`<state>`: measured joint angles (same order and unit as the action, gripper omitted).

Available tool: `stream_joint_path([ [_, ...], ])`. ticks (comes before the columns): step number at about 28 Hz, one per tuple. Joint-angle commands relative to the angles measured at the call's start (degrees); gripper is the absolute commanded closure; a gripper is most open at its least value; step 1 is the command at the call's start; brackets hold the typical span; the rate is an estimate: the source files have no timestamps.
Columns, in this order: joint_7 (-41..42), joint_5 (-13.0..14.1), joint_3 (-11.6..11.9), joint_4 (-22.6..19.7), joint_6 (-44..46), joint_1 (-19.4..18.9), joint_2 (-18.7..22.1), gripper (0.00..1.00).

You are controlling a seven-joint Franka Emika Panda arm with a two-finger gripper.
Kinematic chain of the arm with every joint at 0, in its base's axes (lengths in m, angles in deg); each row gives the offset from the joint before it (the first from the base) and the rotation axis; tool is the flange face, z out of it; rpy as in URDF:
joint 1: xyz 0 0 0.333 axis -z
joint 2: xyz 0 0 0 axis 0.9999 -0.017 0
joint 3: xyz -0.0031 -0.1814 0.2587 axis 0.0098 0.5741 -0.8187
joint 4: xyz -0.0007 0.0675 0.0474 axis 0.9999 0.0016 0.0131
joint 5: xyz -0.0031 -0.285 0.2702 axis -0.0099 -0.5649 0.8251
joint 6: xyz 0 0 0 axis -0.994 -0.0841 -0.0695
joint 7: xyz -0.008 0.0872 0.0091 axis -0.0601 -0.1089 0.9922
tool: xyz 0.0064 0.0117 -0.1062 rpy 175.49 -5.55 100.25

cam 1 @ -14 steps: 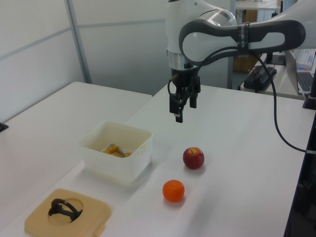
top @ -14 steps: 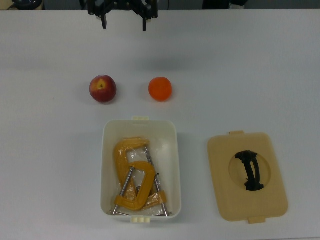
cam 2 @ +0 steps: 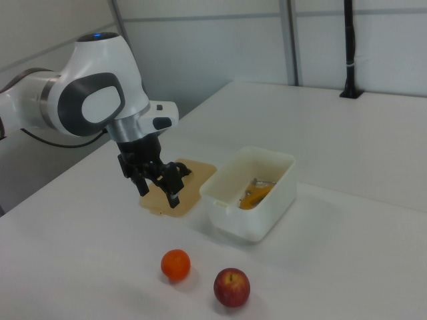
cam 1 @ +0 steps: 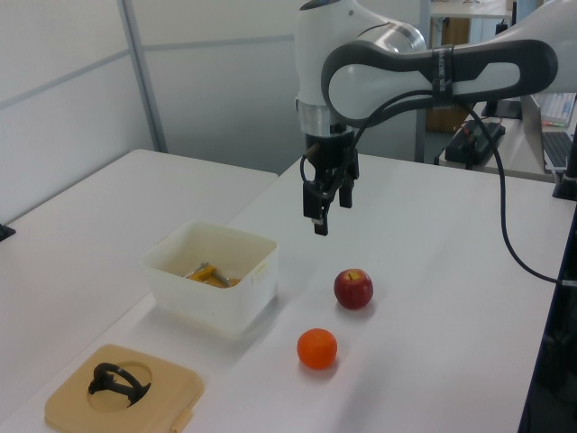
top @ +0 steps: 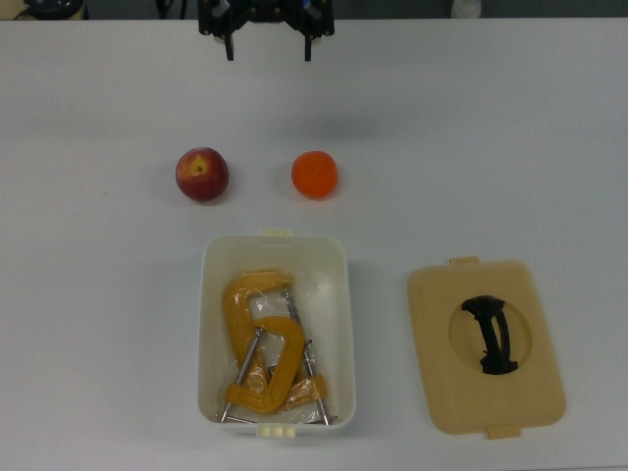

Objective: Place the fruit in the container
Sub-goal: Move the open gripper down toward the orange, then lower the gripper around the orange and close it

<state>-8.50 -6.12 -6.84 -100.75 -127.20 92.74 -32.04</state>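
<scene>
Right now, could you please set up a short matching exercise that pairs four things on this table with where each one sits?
Things:
1. orange fruit
2. red fruit
3. yellow C-clamps
4. tan lid

Places:
A. inside the white tub
B. on the table at the top view's right of the tub
C. on the table, nearer the top view's left edge than the other fruit
D. on the table, just above the tub's upper right corner in the top view

Pairs: 1-D, 2-C, 3-A, 4-B

I see two yellow C-clamps (top: pixel 263 345) lying overlapped, well below the gripper (top: pixel 269 54) in the top view. The tan lid (top: pixel 439 329) with its black handle (top: pixel 493 336) lies flat on the white table (top: pixel 98 98), farther from the gripper, toward the top view's lower right.
</scene>
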Motion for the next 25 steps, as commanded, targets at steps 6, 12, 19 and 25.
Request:
stream_joint_path([
  [6, 0.61, 0.91, -0.38, -1.09, 0.77, -3.62, -0.90, 0.00],
  [12, 3.25, 0.64, -0.55, -6.09, -5.99, -4.42, -0.90, 0.00],
  [19, 3.34, -1.20, -0.82, -13.39, -15.84, -4.68, -2.74, 0.00],
  [25, 3.34, -2.69, -0.82, -14.71, -20.41, -4.68, -7.05, 0.00],
])
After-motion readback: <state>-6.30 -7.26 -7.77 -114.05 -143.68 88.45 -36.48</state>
